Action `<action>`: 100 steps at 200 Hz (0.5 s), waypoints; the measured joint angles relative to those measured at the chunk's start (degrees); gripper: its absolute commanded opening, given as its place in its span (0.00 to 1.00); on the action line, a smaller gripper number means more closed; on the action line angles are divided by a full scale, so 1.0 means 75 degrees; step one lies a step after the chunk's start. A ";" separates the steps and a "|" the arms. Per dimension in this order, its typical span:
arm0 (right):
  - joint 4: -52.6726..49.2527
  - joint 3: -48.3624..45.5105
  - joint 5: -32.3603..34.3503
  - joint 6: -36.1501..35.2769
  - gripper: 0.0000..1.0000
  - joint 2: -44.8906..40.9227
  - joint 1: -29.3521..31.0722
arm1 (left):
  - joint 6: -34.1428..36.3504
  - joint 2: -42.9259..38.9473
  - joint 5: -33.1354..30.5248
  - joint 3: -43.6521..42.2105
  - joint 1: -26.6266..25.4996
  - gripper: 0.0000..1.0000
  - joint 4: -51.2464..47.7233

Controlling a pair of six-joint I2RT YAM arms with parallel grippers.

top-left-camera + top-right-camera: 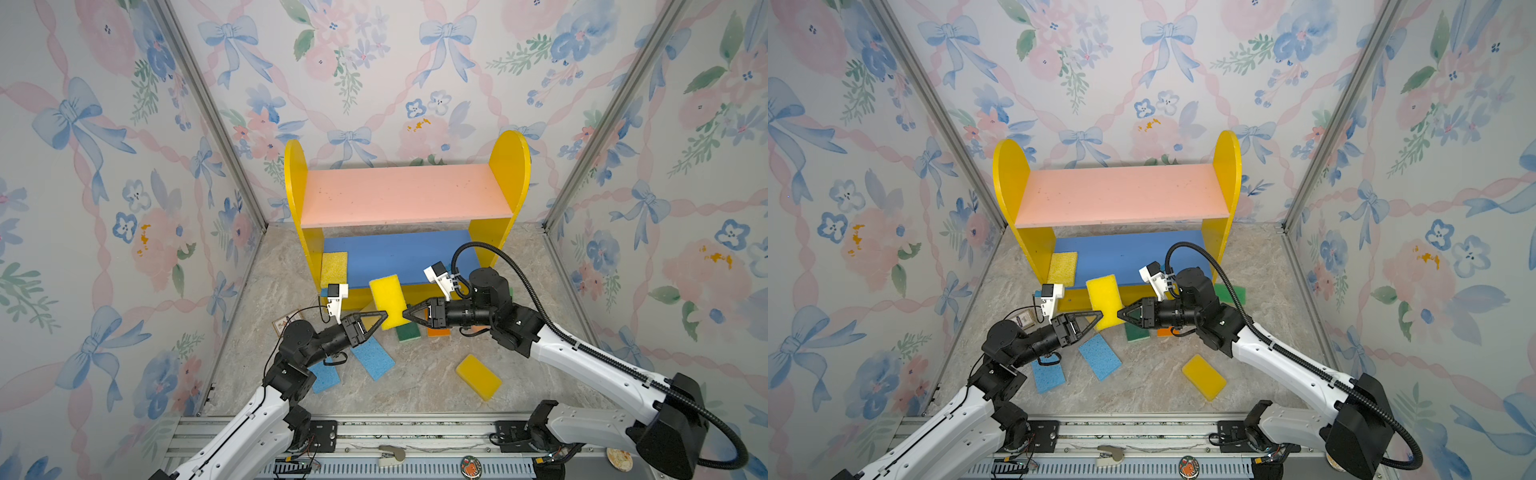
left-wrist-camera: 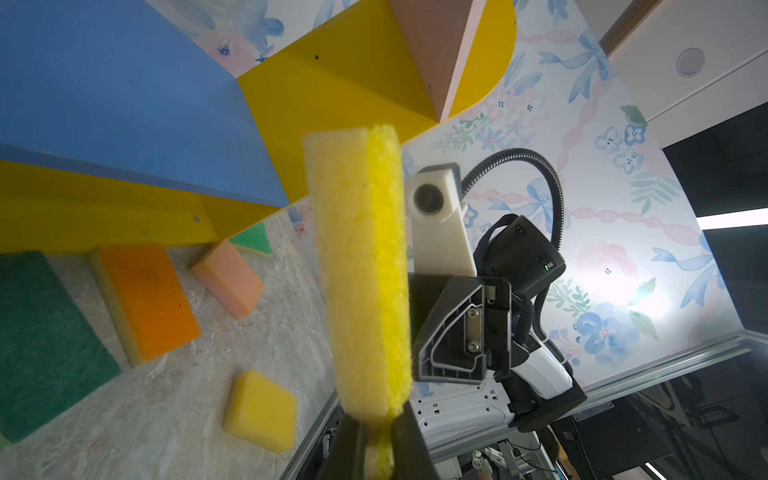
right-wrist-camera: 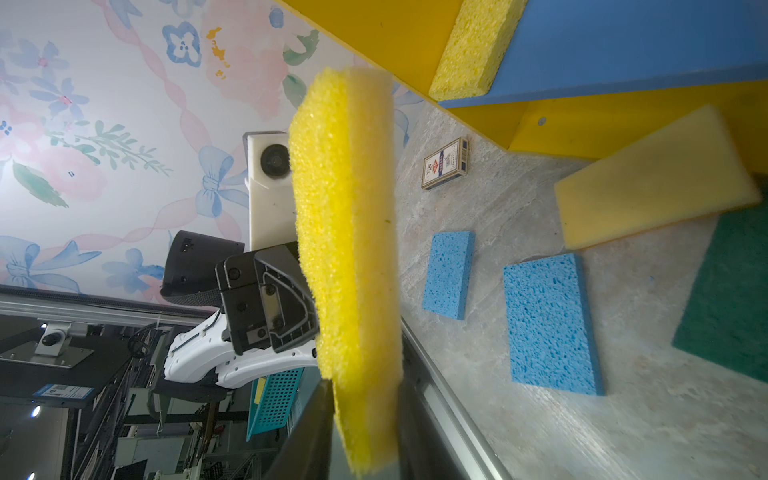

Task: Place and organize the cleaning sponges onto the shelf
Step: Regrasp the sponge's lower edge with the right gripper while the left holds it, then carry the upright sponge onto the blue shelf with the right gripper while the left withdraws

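Observation:
A yellow sponge [image 1: 388, 299] [image 1: 1104, 301] hangs on edge in the air in front of the shelf [image 1: 407, 195], over its blue lower board [image 1: 395, 253]. My left gripper [image 1: 384, 318] [image 2: 378, 440] is shut on one end of it [image 2: 361, 270]. From the opposite side my right gripper [image 1: 405, 313] [image 3: 365, 424] is closing both fingers on the same sponge [image 3: 345, 228]. Another yellow sponge [image 1: 333, 268] lies at the lower board's left end. The pink upper board is bare.
On the floor lie two blue sponges [image 1: 372, 357] [image 1: 324, 376], a yellow one [image 1: 478, 376], a dark green one [image 1: 407, 332], an orange one [image 1: 438, 331], a peach one [image 2: 228, 278] and a green one [image 1: 1229, 293]. A small card box [image 1: 284, 323] sits behind my left arm.

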 measured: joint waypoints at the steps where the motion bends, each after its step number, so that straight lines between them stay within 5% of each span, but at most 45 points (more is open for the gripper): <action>1: 0.0000 0.0000 0.0006 -0.0009 0.20 0.0003 0.0000 | 0.0000 0.0000 0.0000 0.0000 0.0006 0.12 0.0000; 24: 0.0000 0.0006 0.0064 -0.0035 0.14 0.0117 0.0029 | -0.0003 0.0000 0.0032 0.0000 0.0070 0.15 -0.0012; 64: -0.0015 0.0017 0.0402 -0.0035 0.13 0.0137 0.0061 | 0.0318 -0.0195 -0.0064 0.0041 0.0245 0.72 -0.0606; 100: -0.0341 0.0481 0.1125 -0.0038 0.13 0.0481 0.0032 | 0.1670 -0.0833 -0.1842 0.1198 0.0254 0.92 -0.3765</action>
